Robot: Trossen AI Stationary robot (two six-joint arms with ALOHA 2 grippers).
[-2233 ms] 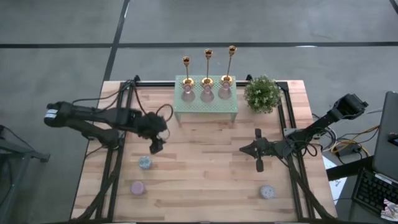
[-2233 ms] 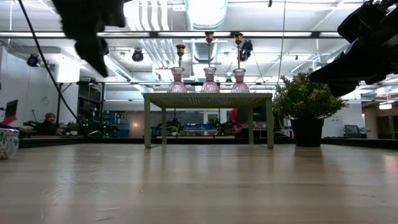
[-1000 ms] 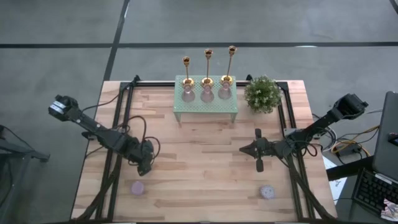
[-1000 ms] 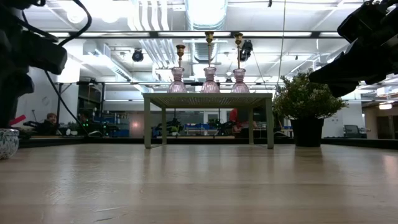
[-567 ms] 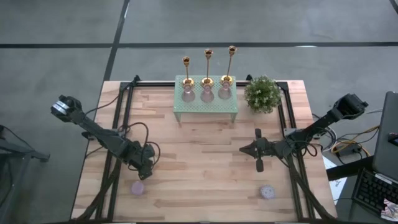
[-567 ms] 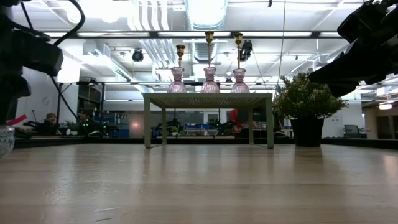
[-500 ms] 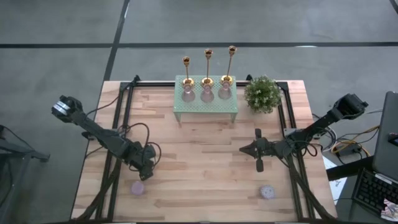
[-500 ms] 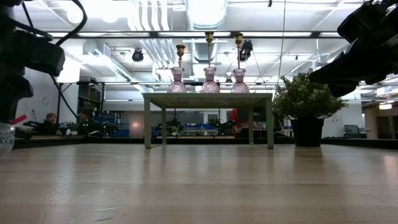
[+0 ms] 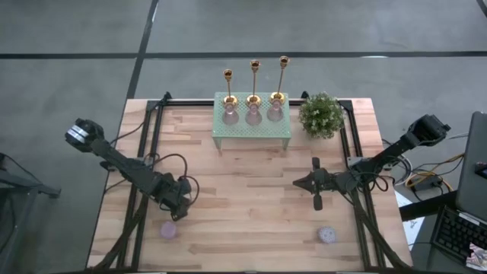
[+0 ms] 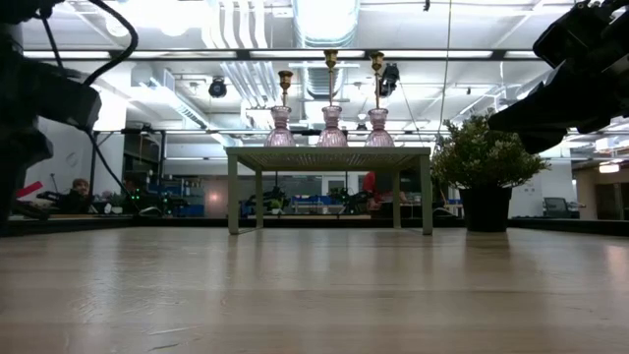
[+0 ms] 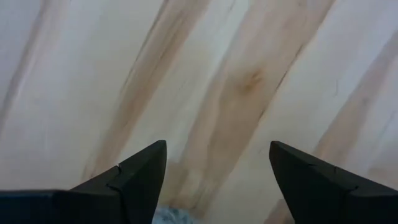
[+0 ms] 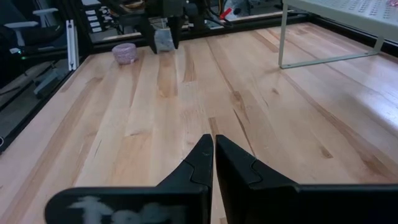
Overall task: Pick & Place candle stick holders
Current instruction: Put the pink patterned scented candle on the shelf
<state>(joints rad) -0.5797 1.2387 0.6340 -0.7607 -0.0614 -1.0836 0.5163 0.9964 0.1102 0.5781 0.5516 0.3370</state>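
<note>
Closing in on a small grey cup [image 12: 163, 38], the left claw [image 9: 179, 205] now sits low at the worktop's [image 9: 251, 221] left-front area. About 2 s back it was higher and nearer centre, w/ the cup showing bare beside it. Since then the arm has swung out and down, and from above the cup is now covered by the claw. In the low view the cup has also gone from the left edge.

Left wrist view: the left claw [image 11: 217, 149] is spread wide, fingers well apart, w/ only a sliver of the cup between them. Nothing is gripped yet.

Right claw [image 9: 297, 183] is parked right of centre, no change. Its fingers [image 12: 202, 158] are pressed together and hold nothing.

The candle stick holders [image 9: 254, 80] are untouched: three gold ones in a row at the back of the green stand [image 9: 251, 133], far-centre, tallest toward the plant [image 9: 320, 114]. Three pink glass pieces stand just in front of them. A pink cup [image 9: 167, 229] lies near the left claw, and another cup [image 9: 327, 234] sits front right.

Meaning for the task, as I judge it: the left arm is going for the cup, not a gold holder, so the pick & place of the holders proper hasn't begun, or the cups are what's actually being moved.

Writing: no brand or label is legible. There's a whitish smudge on the right wrist body [image 12: 93, 208], unreadable.
</note>
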